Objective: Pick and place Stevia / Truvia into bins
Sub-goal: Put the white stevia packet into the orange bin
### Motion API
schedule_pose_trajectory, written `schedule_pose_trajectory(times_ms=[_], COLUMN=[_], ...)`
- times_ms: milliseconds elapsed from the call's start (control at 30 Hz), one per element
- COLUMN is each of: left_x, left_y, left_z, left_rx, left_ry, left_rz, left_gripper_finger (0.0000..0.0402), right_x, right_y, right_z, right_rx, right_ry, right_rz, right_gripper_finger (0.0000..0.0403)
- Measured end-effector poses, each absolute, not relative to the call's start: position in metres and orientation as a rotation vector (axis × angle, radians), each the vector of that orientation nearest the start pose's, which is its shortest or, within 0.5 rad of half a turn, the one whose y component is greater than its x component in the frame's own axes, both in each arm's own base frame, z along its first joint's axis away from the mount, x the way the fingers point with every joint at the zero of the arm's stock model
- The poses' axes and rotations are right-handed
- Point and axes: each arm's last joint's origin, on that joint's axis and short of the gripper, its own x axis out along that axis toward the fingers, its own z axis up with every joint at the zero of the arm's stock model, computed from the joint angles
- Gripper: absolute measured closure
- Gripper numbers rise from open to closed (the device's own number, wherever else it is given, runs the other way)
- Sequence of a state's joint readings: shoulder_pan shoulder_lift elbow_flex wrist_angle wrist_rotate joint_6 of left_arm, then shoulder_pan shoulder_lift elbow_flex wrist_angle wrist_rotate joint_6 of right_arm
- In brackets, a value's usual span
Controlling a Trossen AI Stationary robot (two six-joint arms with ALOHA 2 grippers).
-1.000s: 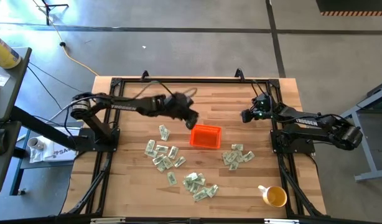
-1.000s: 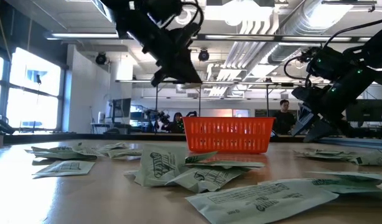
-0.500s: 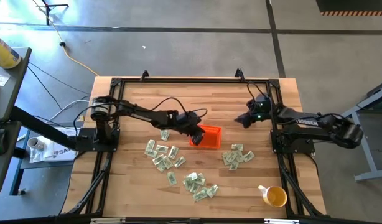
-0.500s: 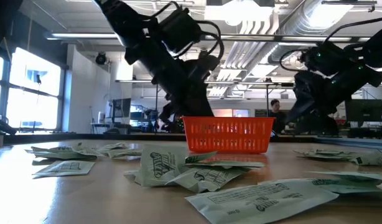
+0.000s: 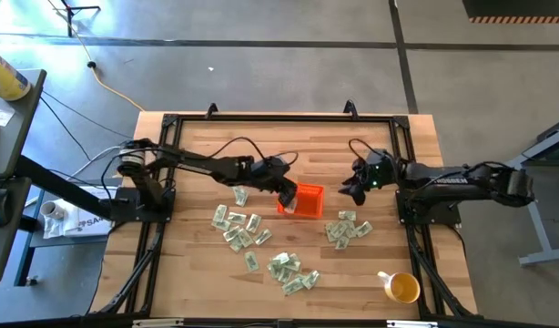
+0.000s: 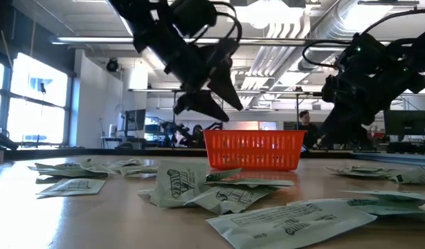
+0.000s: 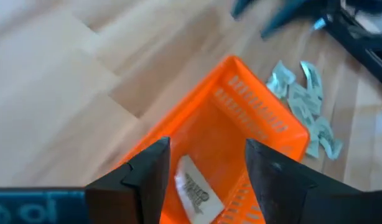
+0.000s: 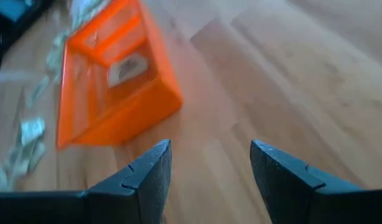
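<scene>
The orange bin [image 5: 311,189] stands mid-table on the wood. My left gripper [image 5: 287,192] hangs open just over its left end, fingers pointing down [image 7: 206,144]. One Stevia packet [image 7: 194,188] lies flat on the bin's floor below those fingers, also seen in the right wrist view [image 8: 130,67]. Loose packets lie on the table in clusters [image 5: 238,228], [image 5: 290,270], [image 5: 349,228], and one lies alone [image 5: 240,194]. My right gripper [image 5: 350,191] hovers open to the bin's right, above bare wood [image 8: 209,146].
A yellow-and-white cup [image 5: 402,288] stands at the near right corner. A black frame [image 5: 279,118] runs around the table's edges. In the low view, packets [image 6: 199,187] lie in front of the bin [image 6: 254,150]. Bare wood lies far of the bin.
My left gripper has gone down a little at the bin's left end, then opened; a packet now lies in the bin. My right gripper has moved toward the near edge and a little left, closer to the bin, staying open.
</scene>
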State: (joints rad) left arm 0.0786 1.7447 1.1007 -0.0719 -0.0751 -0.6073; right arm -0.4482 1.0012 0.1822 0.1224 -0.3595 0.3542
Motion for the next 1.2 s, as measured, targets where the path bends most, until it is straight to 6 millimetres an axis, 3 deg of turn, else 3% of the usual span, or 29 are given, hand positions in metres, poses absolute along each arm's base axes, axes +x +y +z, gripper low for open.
schedule_pose_trajectory(times_ms=[200, 467, 700, 933, 1200], left_x=[0.338, 0.298, 0.274, 0.263, 0.260], left_y=[0.030, 0.028, 0.026, 0.024, 0.024], left_z=[0.242, 0.282, 0.291, 0.285, 0.283], left_rx=[-0.636, -0.632, -0.552, -0.499, -0.429], left_ry=[0.649, 0.633, 0.723, 0.851, 0.900], left_rz=[0.436, 0.482, 0.494, 0.505, 0.482], left_gripper_finger=[0.0186, 0.0218, 0.0225, 0.0227, 0.0227], right_x=[0.151, 0.162, 0.166, 0.180, 0.196], right_y=[-0.046, -0.018, 0.007, 0.017, 0.030], right_z=[0.127, 0.134, 0.136, 0.134, 0.125], right_rx=[0.452, 0.238, 0.070, 0.190, 0.196], right_ry=[0.807, 0.876, 0.943, 1.047, 1.149], right_rz=[-0.113, -0.118, -0.157, -0.165, -0.191], right_gripper_finger=[0.0194, 0.0194, 0.0194, 0.0194, 0.0194])
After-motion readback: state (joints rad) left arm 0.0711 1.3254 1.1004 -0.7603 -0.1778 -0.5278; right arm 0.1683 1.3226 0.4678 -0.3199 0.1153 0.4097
